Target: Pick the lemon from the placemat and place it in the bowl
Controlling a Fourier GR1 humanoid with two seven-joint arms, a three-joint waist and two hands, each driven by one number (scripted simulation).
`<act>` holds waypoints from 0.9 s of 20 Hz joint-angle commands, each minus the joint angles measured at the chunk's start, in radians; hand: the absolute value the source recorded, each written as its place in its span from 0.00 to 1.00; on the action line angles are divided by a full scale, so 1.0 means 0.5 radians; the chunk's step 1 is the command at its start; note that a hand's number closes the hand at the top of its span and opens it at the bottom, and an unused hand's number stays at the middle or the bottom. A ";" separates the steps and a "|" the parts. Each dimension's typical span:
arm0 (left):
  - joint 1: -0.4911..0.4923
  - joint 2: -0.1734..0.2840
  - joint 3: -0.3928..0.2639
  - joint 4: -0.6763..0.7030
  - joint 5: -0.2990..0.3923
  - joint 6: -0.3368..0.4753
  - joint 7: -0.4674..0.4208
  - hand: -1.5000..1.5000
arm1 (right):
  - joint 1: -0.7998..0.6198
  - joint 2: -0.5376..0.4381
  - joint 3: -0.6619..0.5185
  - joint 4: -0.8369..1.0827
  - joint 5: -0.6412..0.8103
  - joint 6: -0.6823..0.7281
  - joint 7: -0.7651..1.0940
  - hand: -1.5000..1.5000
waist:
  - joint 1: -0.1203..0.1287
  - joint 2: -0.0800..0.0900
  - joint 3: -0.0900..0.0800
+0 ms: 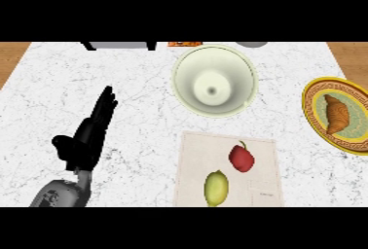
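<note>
A yellow-green lemon [216, 188] lies on the near part of a pale placemat [195, 160], just below a red pepper [241, 157]. Beyond the mat stands a pale cream bowl [215, 80], with nothing in it. My left hand [90, 131] shows at the left, fingers straight and pointing up the counter, well apart from the mat and holding nothing. My right hand does not show.
A yellow patterned plate [314, 104] with a croissant [336, 114] sits at the right edge. A grey and black appliance [119, 45], an orange item [185, 44] and a grey object [251, 44] line the far edge of the white marble counter [57, 87].
</note>
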 commanded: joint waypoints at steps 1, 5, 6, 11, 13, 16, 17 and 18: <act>-0.076 -0.035 0.037 0.033 -0.020 -0.031 0.060 0.50 | -0.168 0.003 0.018 0.174 0.086 -0.125 0.209 0.00 | 0.004 -0.003 0.001; 0.086 0.012 0.100 -0.076 -0.004 -0.082 0.022 0.50 | -0.217 0.003 0.071 0.149 0.143 -0.126 0.278 0.00 | -0.003 -0.011 0.002; -0.002 -0.072 0.083 0.063 -0.039 -0.073 -0.039 0.50 | -0.296 0.003 0.081 0.259 0.078 -0.127 0.245 0.00 | -0.029 -0.016 0.004; 0.012 -0.041 0.149 0.012 -0.044 -0.139 0.046 0.50 | -0.347 0.002 0.179 0.199 0.129 -0.127 0.254 0.00 | -0.012 -0.017 0.004; 0.000 -0.079 0.105 -0.032 -0.108 -0.101 0.084 0.50 | -0.385 0.001 0.194 0.271 0.066 -0.127 0.180 0.00 | -0.023 -0.023 0.006; 0.088 -0.138 0.097 0.025 -0.145 -0.105 -0.056 0.50 | -0.524 0.000 0.172 0.202 0.011 -0.127 0.260 0.00 | 0.001 -0.017 0.004; 0.101 -0.088 0.139 -0.012 -0.091 -0.166 -0.004 0.50 | -0.555 0.000 0.183 0.265 -0.064 -0.128 0.250 0.00 | -0.009 -0.022 0.006; 0.027 -0.184 0.082 0.104 -0.165 -0.109 -0.047 0.50 | -0.464 -0.001 0.233 0.191 -0.016 -0.128 0.251 0.00 | -0.013 -0.018 0.005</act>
